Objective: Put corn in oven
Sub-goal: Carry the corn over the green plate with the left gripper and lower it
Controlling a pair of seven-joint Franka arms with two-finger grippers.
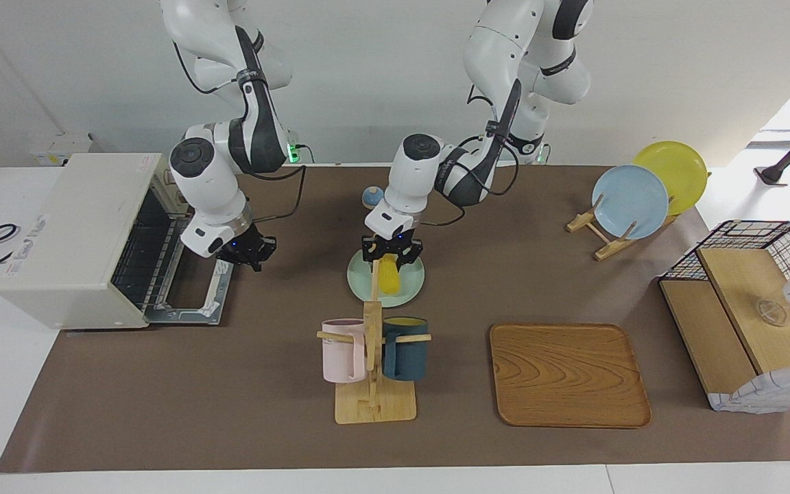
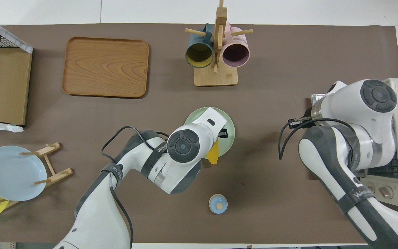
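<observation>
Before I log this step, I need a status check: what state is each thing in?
Oven: door down, open.
Corn: over the green plate, in the left gripper.
Right gripper: just past the oven door's outer edge, holding nothing.
Mugs: two hung on the rack.
Tray: bare.

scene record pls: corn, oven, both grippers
corn: on green plate, mid-table
oven: right arm's end of table, door open
left gripper: at the corn, fingers on either side of it
right gripper: just past the open oven door's outer edge, holding nothing
</observation>
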